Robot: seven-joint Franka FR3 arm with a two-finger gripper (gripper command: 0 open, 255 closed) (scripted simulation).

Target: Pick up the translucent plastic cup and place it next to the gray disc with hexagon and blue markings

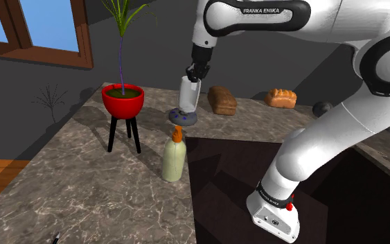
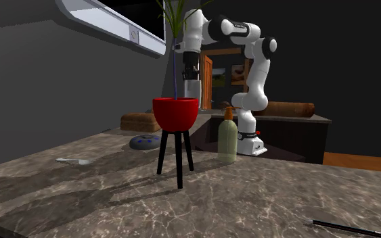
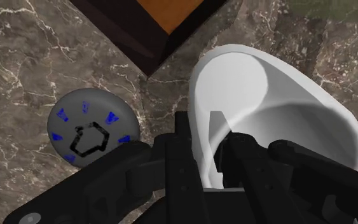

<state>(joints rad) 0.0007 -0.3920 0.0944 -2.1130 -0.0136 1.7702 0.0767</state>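
In the shoulder view, a pale bottle (image 1: 174,158) is standing low at frame centre on the marble table (image 1: 82,187). Beyond it the gray disc (image 1: 183,117) is lying flat, and the claw (image 1: 198,71) is gripping the whitish cup (image 1: 189,93) upright just over it. The second exterior view is showing the cup hanging well clear of the table. The wrist view is showing the fingers (image 3: 184,146) pinching the cup's wall, one inside the rim, and the disc's black hexagon and blue marks. Farthest back, two loaves (image 1: 222,100) are resting.
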